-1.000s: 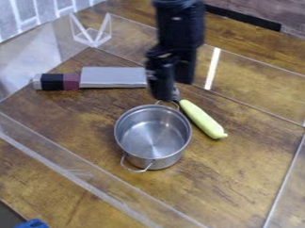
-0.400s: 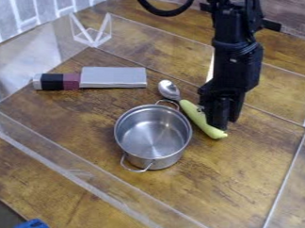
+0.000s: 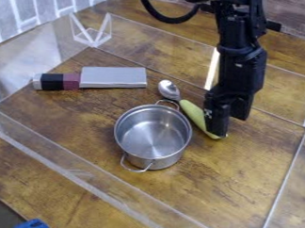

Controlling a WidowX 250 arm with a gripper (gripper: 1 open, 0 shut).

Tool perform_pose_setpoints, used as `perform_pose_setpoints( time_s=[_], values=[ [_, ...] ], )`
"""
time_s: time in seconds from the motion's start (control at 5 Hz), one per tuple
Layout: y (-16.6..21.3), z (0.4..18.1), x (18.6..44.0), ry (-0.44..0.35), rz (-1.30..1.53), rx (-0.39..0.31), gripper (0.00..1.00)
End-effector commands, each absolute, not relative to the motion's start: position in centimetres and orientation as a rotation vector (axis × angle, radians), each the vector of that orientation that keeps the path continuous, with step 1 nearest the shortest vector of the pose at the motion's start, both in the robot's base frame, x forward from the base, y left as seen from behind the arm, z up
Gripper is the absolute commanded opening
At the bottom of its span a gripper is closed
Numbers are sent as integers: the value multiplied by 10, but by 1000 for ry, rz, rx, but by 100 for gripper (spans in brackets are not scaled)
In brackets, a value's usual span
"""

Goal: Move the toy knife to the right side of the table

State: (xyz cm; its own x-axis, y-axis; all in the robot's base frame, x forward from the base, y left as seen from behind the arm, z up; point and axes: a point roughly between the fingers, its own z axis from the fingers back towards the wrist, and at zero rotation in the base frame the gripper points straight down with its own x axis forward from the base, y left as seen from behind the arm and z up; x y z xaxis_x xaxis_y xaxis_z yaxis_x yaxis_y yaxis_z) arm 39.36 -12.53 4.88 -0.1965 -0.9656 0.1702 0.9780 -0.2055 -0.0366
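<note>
The toy knife (image 3: 91, 79) lies flat at the left of the table (image 3: 246, 199), its grey blade pointing right and its maroon and black handle pointing left. Nothing touches it. My gripper (image 3: 218, 122) hangs pointing down far to the right of the knife, low over the right end of a small yellow-green toy piece (image 3: 194, 113). Its dark fingers stand apart and look open, with nothing lifted between them.
A small metal pot (image 3: 154, 137) stands in the middle, near the front. A metal spoon (image 3: 168, 87) lies just behind it, beside the knife's blade tip. Low clear acrylic walls (image 3: 60, 150) edge the tabletop. A clear stand (image 3: 89, 29) sits at the back left.
The gripper has swung from above the spoon, beside the knife's blade, to the right and down onto the yellow-green piece. The spoon is now uncovered. The knife has not moved.
</note>
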Motion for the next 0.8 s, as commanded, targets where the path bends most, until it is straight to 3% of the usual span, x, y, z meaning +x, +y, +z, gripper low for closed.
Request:
perform_pose_setpoints(
  time_s=[0.0, 0.6],
  values=[
    [-112, 70, 406, -159, -1731, -136, 100],
    [-103, 53, 405, -139, -1809, -167, 100]
  ],
)
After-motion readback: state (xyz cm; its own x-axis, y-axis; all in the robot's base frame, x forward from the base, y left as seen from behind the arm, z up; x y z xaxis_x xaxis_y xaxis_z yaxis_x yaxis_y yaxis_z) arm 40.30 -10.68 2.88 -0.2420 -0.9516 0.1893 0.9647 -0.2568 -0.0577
